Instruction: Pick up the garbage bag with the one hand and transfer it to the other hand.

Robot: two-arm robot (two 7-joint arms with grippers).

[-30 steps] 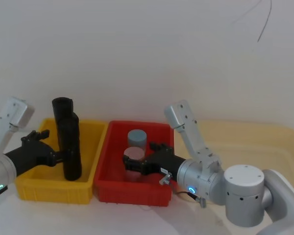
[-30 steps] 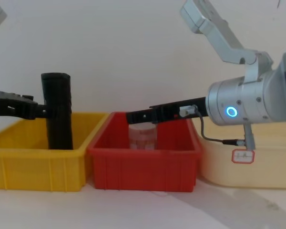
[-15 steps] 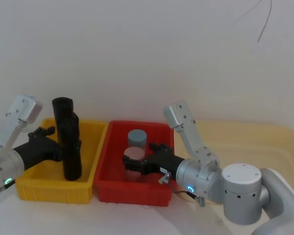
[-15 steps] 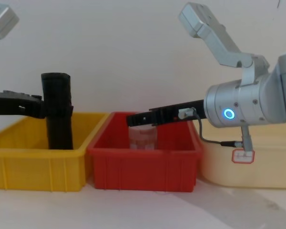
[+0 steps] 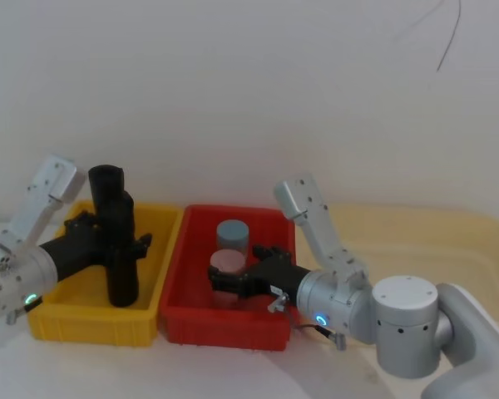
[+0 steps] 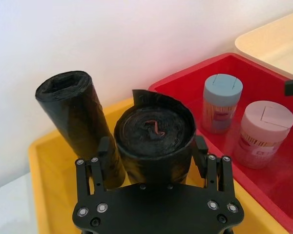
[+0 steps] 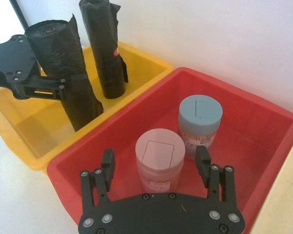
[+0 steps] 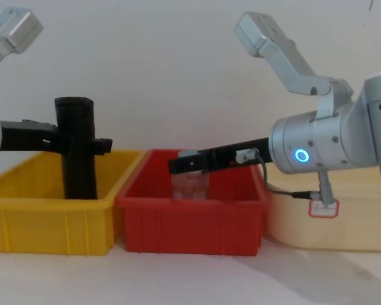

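The garbage bag (image 6: 154, 134), a black roll with a loose notched edge, stands upright in the yellow bin (image 5: 46, 320). My left gripper (image 6: 152, 146), on the green-ringed wrist, is open, with one finger on each side of the roll near its upper part. The head view shows that gripper (image 5: 126, 244) reaching in from the left around the garbage bag (image 5: 123, 274). In the chest view its fingertip pokes out past the roll (image 8: 79, 178). My right gripper (image 7: 155, 163), on the blue-ringed wrist, hovers open over the red bin (image 5: 191, 320), just above a pink jar (image 7: 158, 156).
A second black roll (image 6: 71, 97), flat-ended, stands just behind the garbage bag in the yellow bin. A blue-grey jar (image 7: 199, 119) stands beside the pink one in the red bin. A cream tray (image 5: 449, 241) lies to the right. A white wall is close behind.
My left gripper has slid rightward until its fingers straddle the garbage bag. The right arm has barely shifted.
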